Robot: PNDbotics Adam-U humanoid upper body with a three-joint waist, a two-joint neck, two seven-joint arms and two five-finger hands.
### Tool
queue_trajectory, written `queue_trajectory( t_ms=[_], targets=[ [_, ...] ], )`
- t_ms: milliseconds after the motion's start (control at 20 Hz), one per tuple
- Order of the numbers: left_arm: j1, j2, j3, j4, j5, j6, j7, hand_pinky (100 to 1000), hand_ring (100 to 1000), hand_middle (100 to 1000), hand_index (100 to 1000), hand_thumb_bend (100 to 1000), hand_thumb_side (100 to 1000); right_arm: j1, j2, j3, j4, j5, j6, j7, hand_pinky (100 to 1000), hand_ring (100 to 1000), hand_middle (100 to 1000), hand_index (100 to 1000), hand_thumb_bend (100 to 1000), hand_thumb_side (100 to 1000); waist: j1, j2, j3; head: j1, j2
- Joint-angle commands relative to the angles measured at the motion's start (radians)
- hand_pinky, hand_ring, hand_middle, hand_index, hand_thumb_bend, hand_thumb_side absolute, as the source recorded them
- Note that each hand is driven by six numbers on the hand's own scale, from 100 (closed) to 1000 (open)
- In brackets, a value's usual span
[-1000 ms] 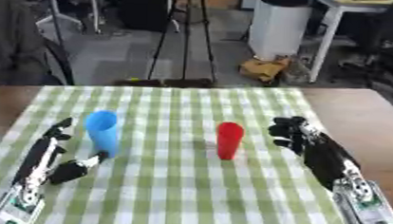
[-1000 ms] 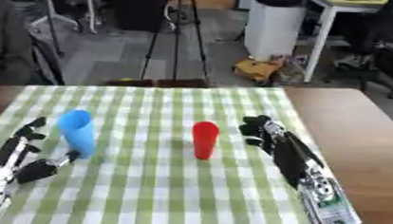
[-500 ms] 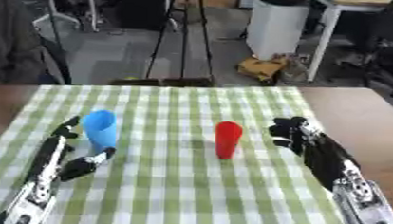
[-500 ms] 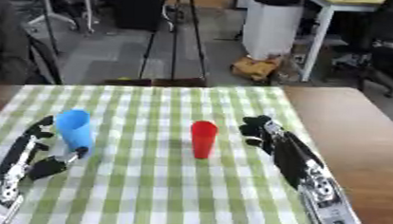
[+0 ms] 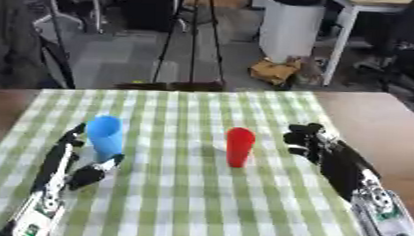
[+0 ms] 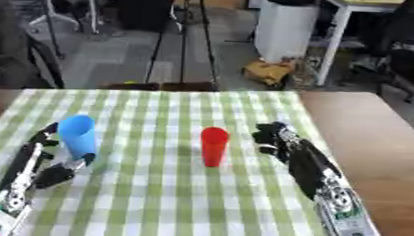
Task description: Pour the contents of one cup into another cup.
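Observation:
A blue cup (image 5: 104,137) stands upright on the left of the green checked cloth (image 5: 181,199). A red cup (image 5: 239,147) stands upright near the middle. My left hand (image 5: 61,159) lies beside the blue cup, with straight fingers (image 5: 72,134) along its left side and the thumb (image 5: 96,169) at its lower right, so the cup sits between them. To the right of the red cup, a short gap away, is my right hand (image 5: 313,143), its fingers loosely bent and holding nothing. What the cups hold is hidden.
The cloth covers most of a brown wooden table (image 5: 377,122), bare along the right side. Beyond the far edge are a tripod (image 5: 195,34), a white bin (image 5: 291,23) and a dark chair (image 5: 12,41) at the left.
My left hand has drawn in towards the blue cup, still wide open. The cups and my right hand have stayed put.

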Motion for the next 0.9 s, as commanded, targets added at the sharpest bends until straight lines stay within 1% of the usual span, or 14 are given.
queue_trajectory(
  t_ms=[50,550,900],
  targets=[
    [-0.031,0.001,0.009,0.003,-0.011,-0.002,0.007,688,817,906,1000,659,502,-0.014,-0.010,-0.002,-0.011,-0.001,-0.002,0.003,876,875,761,874,100,994,0.000,-0.010,-0.003,0.004,-0.005],
    [-0.054,-0.011,0.018,0.042,-0.032,0.004,0.022,690,817,901,1000,647,520,-0.015,-0.009,-0.002,-0.011,-0.001,-0.001,0.004,876,874,761,874,100,996,0.000,-0.006,-0.008,0.006,-0.004],
    [-0.071,-0.017,0.023,0.057,-0.044,0.011,0.034,690,813,890,1000,627,517,-0.015,-0.009,-0.002,-0.010,0.000,-0.002,0.005,876,874,761,874,100,996,-0.004,-0.003,-0.012,0.007,-0.004]
  ],
)
